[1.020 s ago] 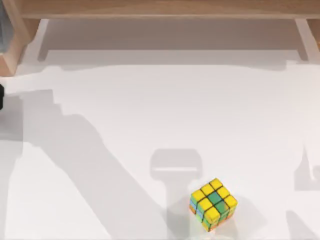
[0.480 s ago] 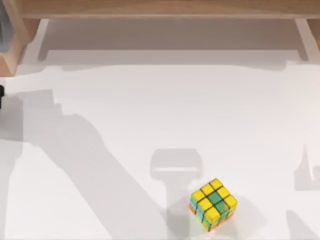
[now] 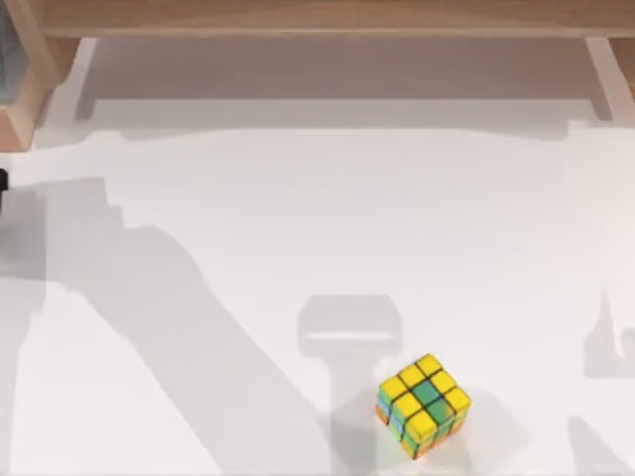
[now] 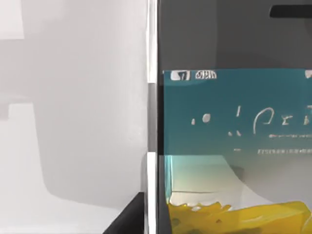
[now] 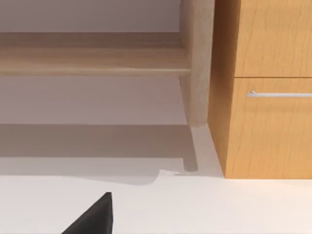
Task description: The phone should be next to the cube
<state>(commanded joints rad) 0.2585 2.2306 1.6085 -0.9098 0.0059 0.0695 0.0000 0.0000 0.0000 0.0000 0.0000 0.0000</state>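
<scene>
The cube (image 3: 423, 405), mostly yellow tiles with green, orange and blue ones, rests on the white table near the front edge, right of centre. The phone (image 4: 229, 122) looms very close in the left wrist view, showing its white edge, black face and lit teal screen. A dark wedge (image 4: 127, 219) belonging to my left gripper sits right beside the phone's white edge. A black sliver of my left arm (image 3: 2, 182) pokes in at the table's far left edge. A dark wedge (image 5: 92, 218) of my right gripper appears low in the right wrist view.
A wooden shelf (image 3: 317, 18) runs along the back of the table. Its post (image 5: 196, 63) and a wooden cabinet with a handled drawer (image 5: 265, 92) stand ahead of my right wrist. White tabletop (image 3: 327, 218) spreads between the shelf and the cube.
The black sliver of my left arm at the far left edge has shrunk, sliding further left. The cube has not moved.
</scene>
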